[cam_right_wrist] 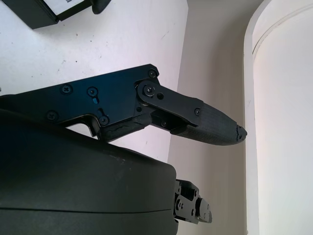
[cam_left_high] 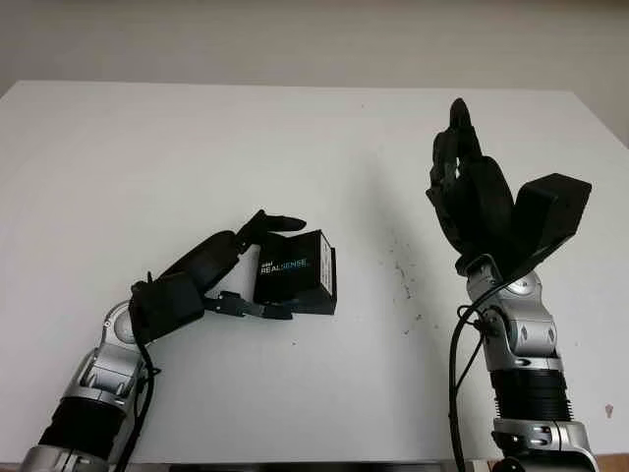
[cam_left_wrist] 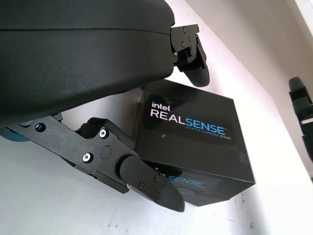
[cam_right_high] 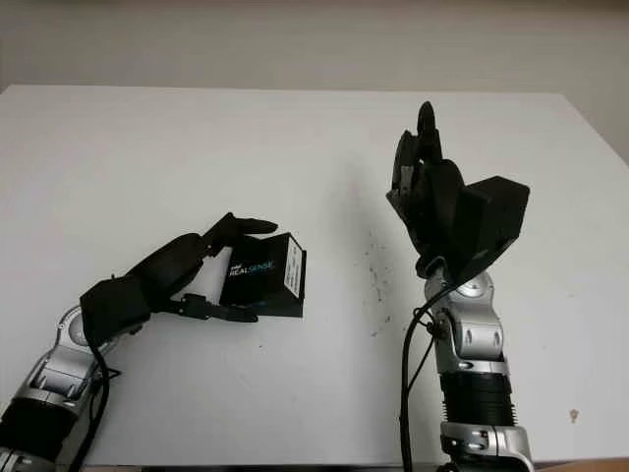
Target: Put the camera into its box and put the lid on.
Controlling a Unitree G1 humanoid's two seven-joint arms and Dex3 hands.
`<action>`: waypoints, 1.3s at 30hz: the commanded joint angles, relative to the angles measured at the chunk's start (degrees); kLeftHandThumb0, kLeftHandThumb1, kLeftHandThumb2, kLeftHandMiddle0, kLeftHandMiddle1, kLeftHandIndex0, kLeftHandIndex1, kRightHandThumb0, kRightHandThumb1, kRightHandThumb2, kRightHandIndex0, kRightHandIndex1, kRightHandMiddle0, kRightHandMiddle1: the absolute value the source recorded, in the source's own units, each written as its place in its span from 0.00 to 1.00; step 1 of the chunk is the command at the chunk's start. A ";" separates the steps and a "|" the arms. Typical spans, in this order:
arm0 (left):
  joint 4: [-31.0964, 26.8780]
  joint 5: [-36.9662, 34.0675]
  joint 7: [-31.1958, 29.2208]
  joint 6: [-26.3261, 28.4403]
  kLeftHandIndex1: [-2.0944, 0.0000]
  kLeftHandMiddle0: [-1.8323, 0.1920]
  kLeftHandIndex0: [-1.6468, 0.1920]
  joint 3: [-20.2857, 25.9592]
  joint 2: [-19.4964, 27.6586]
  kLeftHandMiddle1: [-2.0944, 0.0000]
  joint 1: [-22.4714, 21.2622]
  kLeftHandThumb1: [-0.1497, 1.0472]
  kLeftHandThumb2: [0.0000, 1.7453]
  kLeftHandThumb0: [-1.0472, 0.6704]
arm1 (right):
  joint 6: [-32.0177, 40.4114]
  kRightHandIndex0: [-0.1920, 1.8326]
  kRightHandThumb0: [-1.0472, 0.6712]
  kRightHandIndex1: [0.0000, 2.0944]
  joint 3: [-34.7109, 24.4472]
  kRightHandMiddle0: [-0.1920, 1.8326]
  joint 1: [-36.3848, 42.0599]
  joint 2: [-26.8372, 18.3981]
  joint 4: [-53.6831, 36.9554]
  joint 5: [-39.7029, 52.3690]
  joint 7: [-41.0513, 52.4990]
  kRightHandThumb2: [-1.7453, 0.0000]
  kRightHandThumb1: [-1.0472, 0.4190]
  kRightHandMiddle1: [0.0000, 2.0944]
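since the lid [cam_left_high: 291, 264] already sits on the black realsense box [cam_left_high: 298, 276] left of centre on the white table [cam_left_high: 314, 147], i'd judge the camera is inside, though it can't be seen. left hand [cam_left_high: 221, 270] is at the box's left side, fingers [cam_left_wrist: 146, 177] wrapped around it front and back, still closing on the box, not yet a firm grip. lid looks slightly offset over the base in the left wrist view, may need a press. right hand [cam_left_high: 470, 192] is raised above the table on the right, well apart from the box, open, holding nothing, kept clear.
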 commanded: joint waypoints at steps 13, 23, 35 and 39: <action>3.18 1.53 4.75 -8.14 0.34 0.82 0.87 0.70 -0.66 0.25 0.38 0.92 0.05 0.48 | -1.55 0.00 0.22 0.00 -0.03 0.00 0.51 0.11 -0.30 -0.54 -0.41 0.58 0.00 0.00; -3.40 2.60 4.75 -3.55 0.31 0.82 0.82 1.40 0.74 0.18 0.51 0.98 0.03 0.45 | -2.34 0.00 0.24 0.00 0.10 0.00 0.87 0.67 0.26 -0.98 -0.44 0.58 0.00 0.00; -18.79 1.09 0.55 11.51 0.32 0.82 0.82 2.94 3.49 0.17 0.86 0.99 0.03 0.48 | -2.19 0.00 0.26 0.00 0.08 0.00 1.37 1.08 0.22 -0.36 0.60 0.58 0.00 0.00; -22.63 0.04 -0.97 15.23 0.32 0.82 0.82 3.67 4.42 0.17 0.66 0.99 0.03 0.48 | -2.02 0.00 0.26 0.00 0.19 0.00 1.54 1.42 0.00 -0.42 0.19 0.59 0.00 0.00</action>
